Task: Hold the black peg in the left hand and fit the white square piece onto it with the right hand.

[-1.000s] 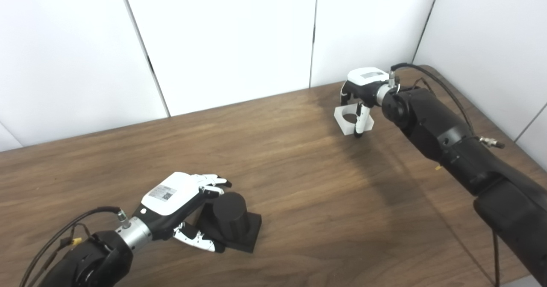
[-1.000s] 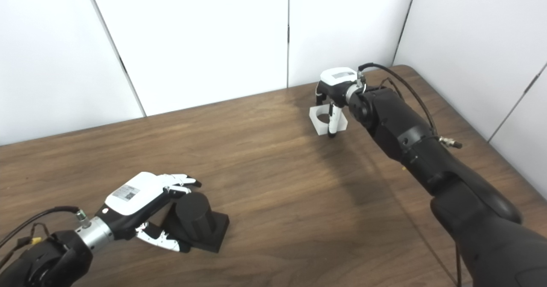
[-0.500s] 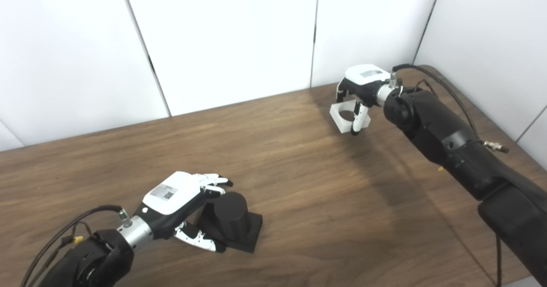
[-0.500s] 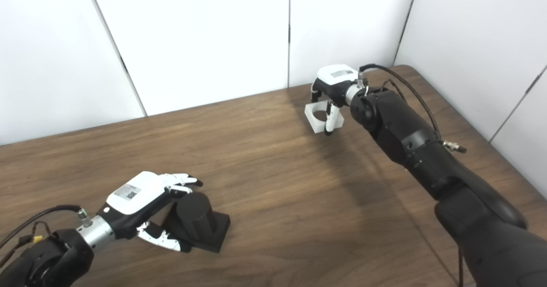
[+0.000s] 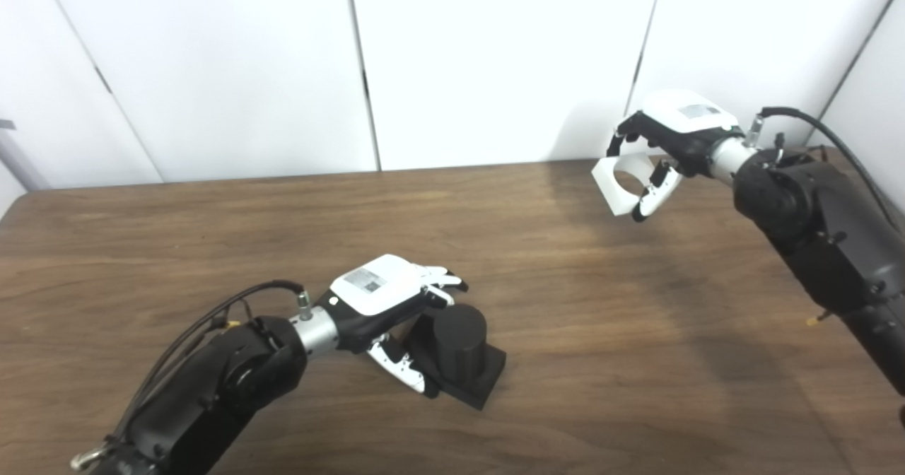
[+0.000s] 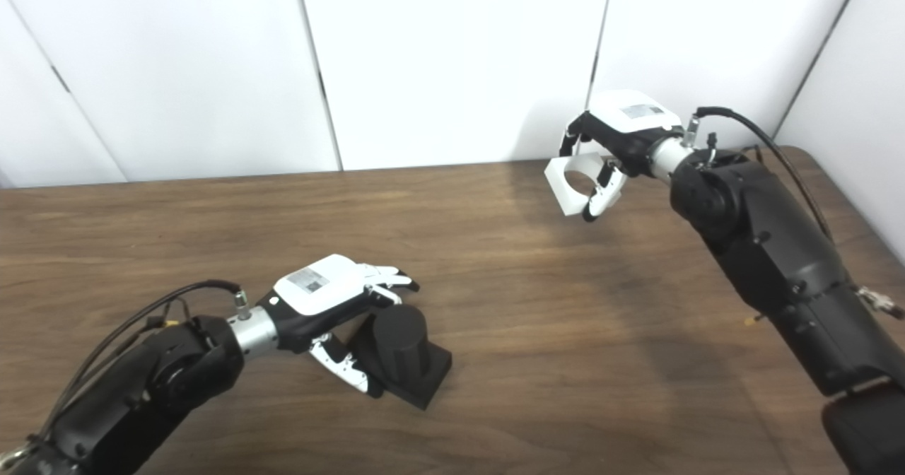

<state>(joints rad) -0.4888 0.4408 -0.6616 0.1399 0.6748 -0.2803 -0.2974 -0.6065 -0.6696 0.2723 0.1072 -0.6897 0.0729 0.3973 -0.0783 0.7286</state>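
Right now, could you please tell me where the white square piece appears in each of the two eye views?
Left eye view: white square piece upper right, held in the right hand above the table.
Right eye view: upper right of centre, same hold.
Shared landmark: black peg at the left hand, lower centre-left.

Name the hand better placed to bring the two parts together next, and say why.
Right. The right hand already holds the white square piece raised off the table and free to travel; the left hand sits around the black peg, steadying it.
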